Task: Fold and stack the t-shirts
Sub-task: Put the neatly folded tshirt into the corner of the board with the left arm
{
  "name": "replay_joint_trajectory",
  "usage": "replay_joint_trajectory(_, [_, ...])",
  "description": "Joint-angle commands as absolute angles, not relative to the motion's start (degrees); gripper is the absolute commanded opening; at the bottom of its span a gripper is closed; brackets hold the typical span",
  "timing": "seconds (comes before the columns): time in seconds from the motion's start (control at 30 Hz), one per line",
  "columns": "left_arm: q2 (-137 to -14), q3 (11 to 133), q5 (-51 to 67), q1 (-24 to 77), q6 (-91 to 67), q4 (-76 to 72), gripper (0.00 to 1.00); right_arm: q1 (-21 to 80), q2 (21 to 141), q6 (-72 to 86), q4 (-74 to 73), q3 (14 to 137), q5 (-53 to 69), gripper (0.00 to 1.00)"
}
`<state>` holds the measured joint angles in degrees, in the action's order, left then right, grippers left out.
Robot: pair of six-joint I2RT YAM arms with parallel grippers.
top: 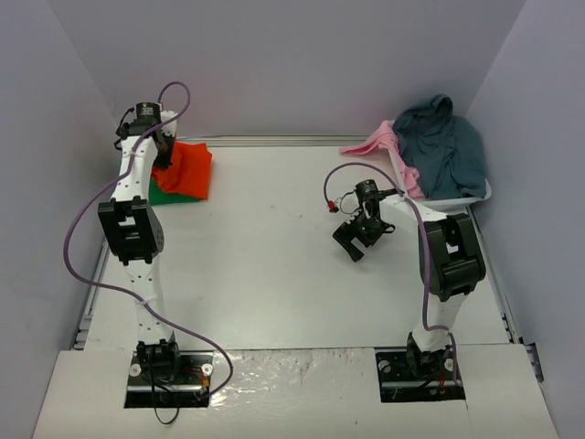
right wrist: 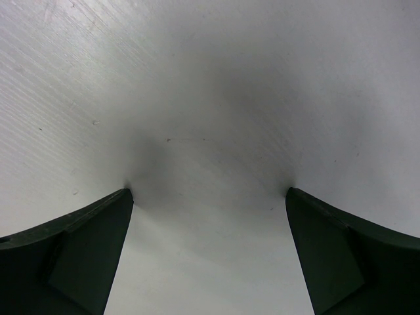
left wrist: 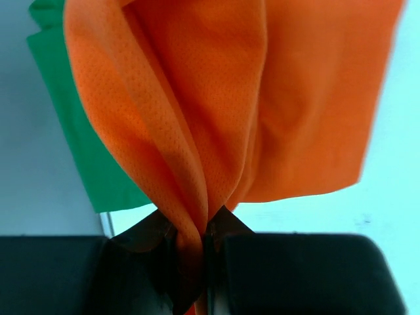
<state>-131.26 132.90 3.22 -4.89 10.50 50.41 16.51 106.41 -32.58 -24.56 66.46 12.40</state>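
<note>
Orange mesh cloth was pinched between the two fingers [left wrist: 230,224] of the left gripper [left wrist: 193,230], which were pressed together on a gathered fold of the orange t-shirt [left wrist: 282,98]. From the left wrist camera, we saw the fabric rise from that pinch in soft vertical pleats and spread wide across the frame. Behind its left side we saw a flat panel of the green t-shirt [left wrist: 75,138] against the pale table [left wrist: 394,216].

From above, we saw both shirts at the far left of the table, close to the back wall. The orange one was bunched on top, and a strip of green showed from under its near edge. The left arm reached far forward to them, and its gripper sat over the left part of the orange cloth.

The right gripper [right wrist: 209,191] held nothing. Its dark fingers [right wrist: 79,256] were spread wide, with only bare white tabletop between them. In the overhead view it rested on the right half of the table, well apart from both shirts.

Beyond it, in the far right corner, stood a white basket [top: 460,198]. A teal-grey garment [top: 448,142] was heaped inside it, piled above the rim. A pink garment [top: 377,141] lay along the basket's left side and draped out over its far left corner towards the table. We could not tell whether anything else lay beneath those two pieces.
</note>
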Motion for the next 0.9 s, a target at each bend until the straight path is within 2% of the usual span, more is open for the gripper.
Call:
replay_joint_trajectory(0.0, [-129.29, 132.81, 0.62, -7.99, 12.30, 49.22, 0.02, 17.23, 113.11, -33.57, -24.87, 62.31, 6.77, 1.00])
replay_joint_trajectory(0.13, [-129.20, 129.73, -2.10, -10.97, 12.74, 46.76, 0.02, 17.23, 113.82, -33.57, -25.14, 62.49, 6.77, 1.00])
replay_joint_trajectory(0.2, [-129.81, 127.19, -7.27, -12.04, 13.44, 43.10, 0.04, 17.31, 114.08, -33.57, -25.31, 62.49, 6.59, 1.00])
replay_joint_trajectory(0.23, [-130.08, 126.05, -9.21, -12.56, 14.67, 41.59, 0.15, 17.31, 114.08, -33.57, -25.40, 62.58, 6.59, 1.00])
replay_joint_trajectory(0.27, [-130.51, 125.17, -10.88, -13.44, 15.29, 40.70, 0.30, 17.31, 114.08, -33.57, -25.40, 62.49, 6.59, 1.00])
replay_joint_trajectory(0.33, [-132.10, 124.89, -13.00, -14.15, 15.82, 40.43, 0.43, 17.31, 113.73, -33.66, -25.40, 62.32, 6.68, 1.00])
replay_joint_trajectory(0.47, [-131.93, 123.84, -16.17, -14.94, 15.29, 39.20, 0.61, 17.31, 113.47, -33.66, -25.40, 62.40, 6.85, 1.00])
replay_joint_trajectory(0.5, [-131.05, 123.23, -16.17, -14.94, 15.21, 39.03, 0.72, 17.31, 113.55, -33.66, -25.49, 62.32, 6.86, 1.00])
replay_joint_trajectory(0.6, [-129.82, 124.01, -16.26, -14.77, 14.68, 39.02, 0.89, 17.32, 113.55, -33.75, -25.58, 62.23, 6.68, 1.00])
replay_joint_trajectory(0.73, [-128.24, 125.24, -15.39, -14.77, 13.63, 39.90, 0.99, 17.40, 113.55, -33.92, -25.66, 61.96, 6.50, 1.00])
replay_joint_trajectory(0.8, [-126.22, 124.20, -13.99, -14.76, 12.58, 39.99, 0.94, 17.40, 113.82, -34.01, -25.75, 61.88, 6.24, 1.00])
replay_joint_trajectory(0.87, [-122.63, 122.44, -12.40, -14.68, 12.04, 39.64, 0.94, 17.40, 113.90, -33.93, -25.75, 61.96, 5.80, 1.00])
